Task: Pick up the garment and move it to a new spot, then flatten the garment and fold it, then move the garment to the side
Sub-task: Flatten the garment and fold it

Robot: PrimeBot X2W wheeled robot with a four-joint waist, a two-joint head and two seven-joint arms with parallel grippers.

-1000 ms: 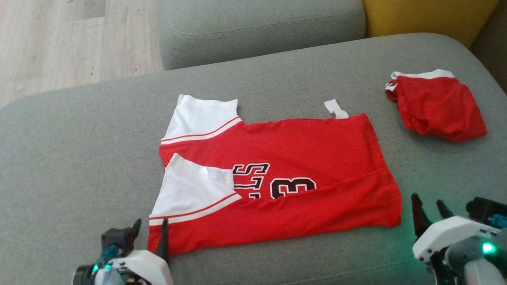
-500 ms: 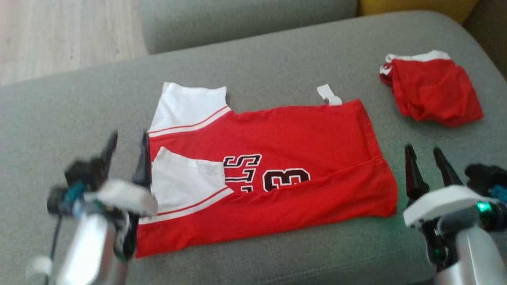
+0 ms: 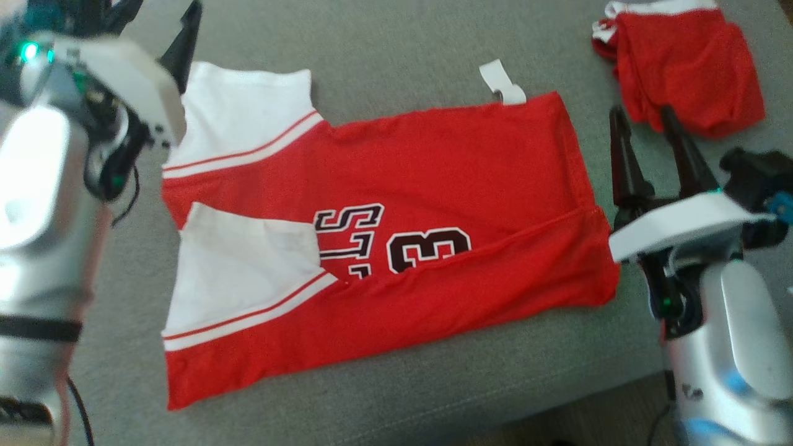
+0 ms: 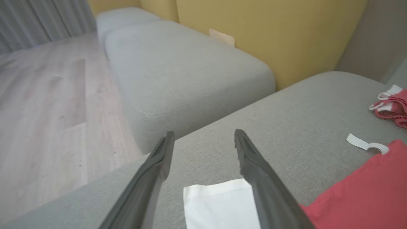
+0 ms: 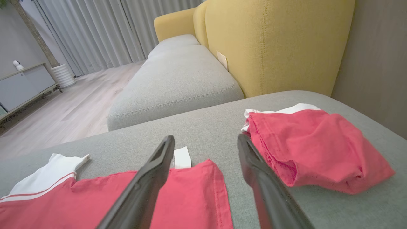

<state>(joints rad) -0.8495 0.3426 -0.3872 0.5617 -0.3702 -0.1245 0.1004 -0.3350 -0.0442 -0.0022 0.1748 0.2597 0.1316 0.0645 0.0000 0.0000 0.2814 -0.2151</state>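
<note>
Overhead head, low wrists, shared garment [image 3: 433, 173]

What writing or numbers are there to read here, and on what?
"3": black, white-edged digit on the red jersey, partly under a fold.
"S": letters beside it, the rest covered or unclear.
White tag at its edge: no print readable.

Reaching far forward with the left gripper [image 4: 204, 133], at the upper left of the head view, jaws wide apart and gripping nothing. Reaching less far with the right gripper [image 3: 641, 113], at the right side, fingers [image 3: 624, 158] pointing forward, spread wide too, nothing between them.
</note>
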